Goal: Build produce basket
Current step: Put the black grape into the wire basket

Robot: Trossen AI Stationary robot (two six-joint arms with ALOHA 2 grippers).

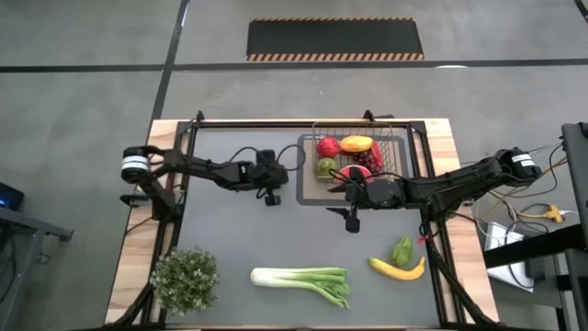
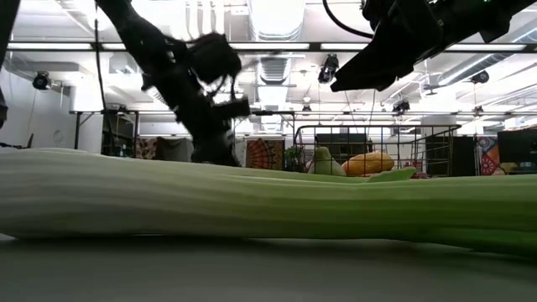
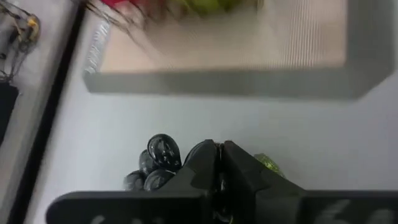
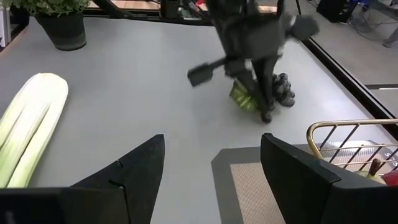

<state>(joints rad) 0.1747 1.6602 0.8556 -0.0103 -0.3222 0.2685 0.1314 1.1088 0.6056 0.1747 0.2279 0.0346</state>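
High view: the wire-mesh basket [image 1: 360, 156] sits at the table's far edge holding glossy red, orange and green toy produce [image 1: 342, 153], while a long pale leek [image 1: 303, 282] lies near the front. Left wrist view: the left gripper [image 3: 219, 163] pinches its jaws together beside dark, shiny grapes [image 3: 152, 167]. Right wrist view: the right gripper [image 4: 214, 162] hangs with jaws wide, empty, near the basket's brass-coloured rim.

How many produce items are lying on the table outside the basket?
4: the leek near the front edge, the banana and green pepper front right, and the grapes under the left gripper. Others may be hidden.
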